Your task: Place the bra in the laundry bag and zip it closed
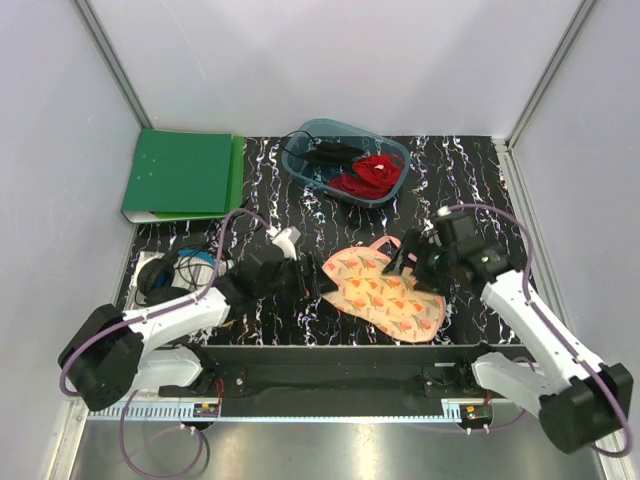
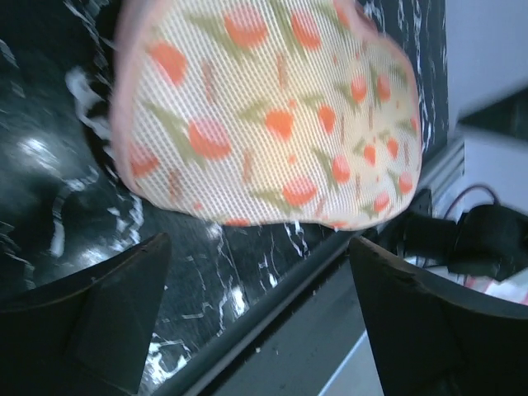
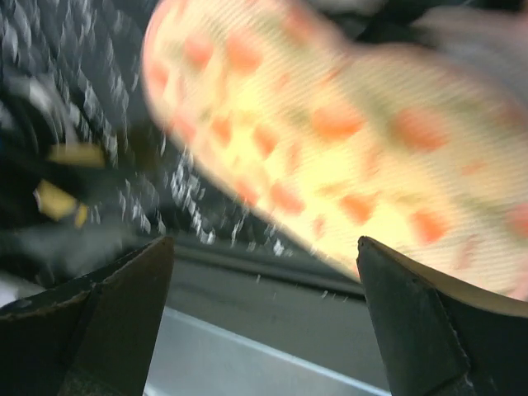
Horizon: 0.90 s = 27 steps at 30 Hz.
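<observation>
The laundry bag (image 1: 385, 292) lies folded shut on the black marbled table, its peach mesh with orange-red print facing up. It fills the top of the left wrist view (image 2: 272, 107) and, blurred, of the right wrist view (image 3: 355, 140), where a yellow tint shows through the mesh. The bra itself is hidden. My left gripper (image 1: 318, 280) is open and empty just off the bag's left edge (image 2: 257, 243). My right gripper (image 1: 405, 262) is open and empty at the bag's upper right edge (image 3: 266, 241). I cannot tell the state of the zip.
A blue-grey tub (image 1: 396, 150) at the back holds a red garment (image 1: 375, 172) and a black garment (image 1: 325, 153). A green binder (image 1: 180, 175) lies back left. Cables (image 1: 170, 272) lie at the left. The table's front edge (image 1: 340, 350) runs just below the bag.
</observation>
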{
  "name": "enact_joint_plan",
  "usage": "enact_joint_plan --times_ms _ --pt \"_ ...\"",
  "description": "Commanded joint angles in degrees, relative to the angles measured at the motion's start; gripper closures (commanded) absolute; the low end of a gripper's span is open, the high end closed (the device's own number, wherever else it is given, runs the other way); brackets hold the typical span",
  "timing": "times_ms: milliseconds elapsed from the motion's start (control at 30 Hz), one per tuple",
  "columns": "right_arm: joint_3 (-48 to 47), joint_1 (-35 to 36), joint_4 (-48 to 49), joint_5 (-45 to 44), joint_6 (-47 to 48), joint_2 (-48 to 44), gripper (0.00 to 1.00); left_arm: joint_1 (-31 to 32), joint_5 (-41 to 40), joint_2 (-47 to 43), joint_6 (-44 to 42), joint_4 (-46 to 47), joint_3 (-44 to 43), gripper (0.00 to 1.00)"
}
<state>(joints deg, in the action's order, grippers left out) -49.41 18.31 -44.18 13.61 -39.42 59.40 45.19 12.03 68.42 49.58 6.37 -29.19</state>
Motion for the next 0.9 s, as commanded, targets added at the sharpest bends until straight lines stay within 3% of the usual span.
enact_joint_plan --times_ms 0,67,167,233,300,467,567,700,800,867 --pt "1.59 15.32 -1.08 -1.82 -12.40 -2.36 0.00 -6.86 4.83 -0.92 -7.39 -2.69 -2.27 0.12" --pt "3.26 24.73 1.71 -5.50 -16.72 -2.62 0.00 -9.15 6.24 -0.31 -8.62 -2.94 -3.93 0.17" --pt "8.79 34.32 11.61 -7.01 -24.37 -1.75 0.12 -9.42 8.00 0.05 -10.38 -4.62 -5.18 0.22" --pt "12.66 39.32 17.44 -6.75 -27.63 3.06 0.38 -9.50 8.01 -0.22 -9.95 -2.77 -3.77 0.22" --pt "14.07 42.06 23.95 -7.10 -29.13 7.29 0.48 -9.59 7.39 1.00 -10.12 -1.63 -3.59 0.17" --pt "17.76 43.31 27.83 -17.69 -32.03 11.36 0.57 -10.21 9.24 9.78 -12.05 -0.65 -8.50 0.09" --pt "21.54 43.13 28.01 -21.25 -35.11 7.59 0.58 -11.43 10.55 17.34 -12.84 0.04 -11.76 0.01" --pt "28.55 38.84 28.01 -20.73 -38.10 1.00 0.58 -13.63 16.34 25.25 -10.75 5.65 -13.87 0.01" --pt "31.47 32.09 28.10 -18.45 -35.74 -2.88 0.58 -14.69 21.89 30.53 -8.02 11.02 -14.49 0.15" --pt "31.22 29.34 28.19 -16.78 -33.02 -3.23 0.58 -14.69 22.51 31.42 -7.31 13.04 -13.79 0.39"
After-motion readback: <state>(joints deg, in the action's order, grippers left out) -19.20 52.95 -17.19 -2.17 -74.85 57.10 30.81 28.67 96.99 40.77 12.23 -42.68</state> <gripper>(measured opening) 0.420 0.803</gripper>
